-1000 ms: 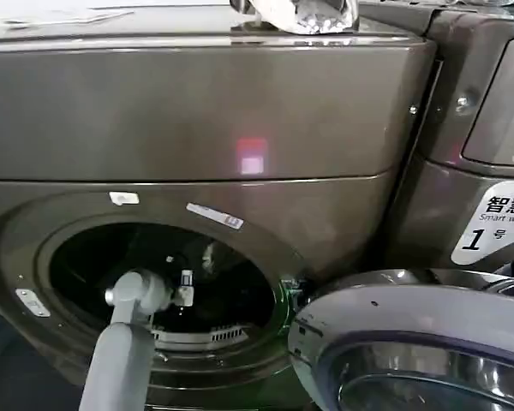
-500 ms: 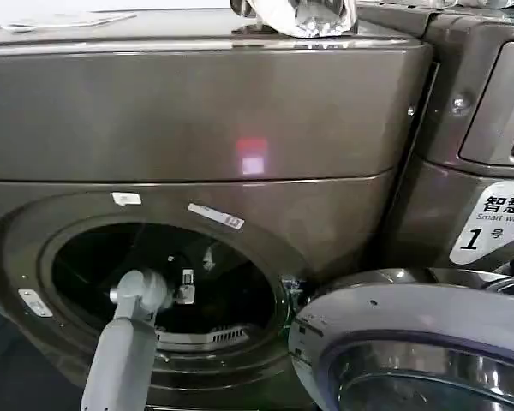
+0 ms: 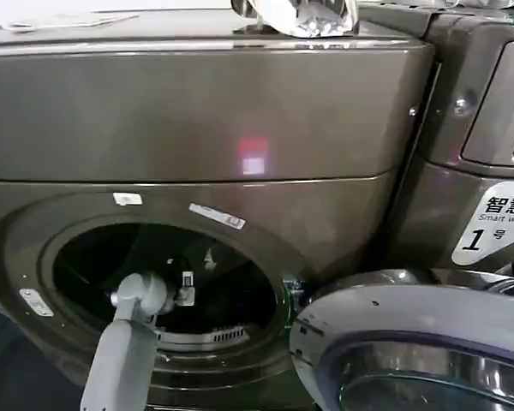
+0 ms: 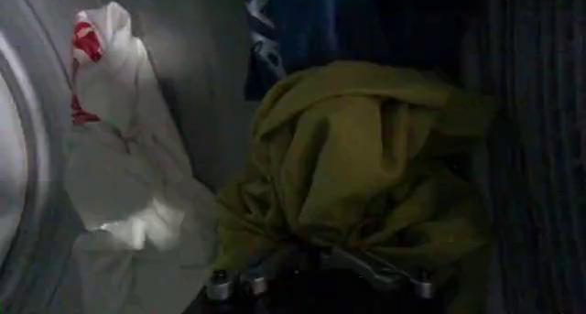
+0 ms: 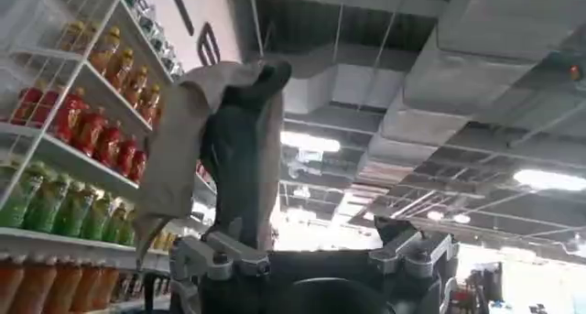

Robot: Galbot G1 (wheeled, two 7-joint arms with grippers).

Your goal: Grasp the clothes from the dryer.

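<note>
Reaching through the round porthole of the dryer [image 3: 197,128], the left arm is seen in the head view with its wrist inside the dark drum and the left gripper [image 3: 185,288] just past the rim. In the left wrist view, the left gripper [image 4: 316,275] is pressed against the lower folds of the yellow-green cloth [image 4: 357,160], which is bunched in a heap on the drum floor; whether the fingers are spread or pinching cannot be told, since only their bases are seen. A whitish-grey cloth [image 4: 119,188] with a red mark near one end is draped just beside the yellow-green one, along the drum's pale rim. A dark blue fabric [image 4: 293,23] is seen behind both. The dryer's door [image 3: 411,342] is swung open toward the right. In the right wrist view, the right gripper [image 5: 311,256] is raised toward a ceiling, and a tan-grey cloth [image 5: 197,142] is seen behind one of its fingers, with shelves of bottles [image 5: 64,114] behind.
</note>
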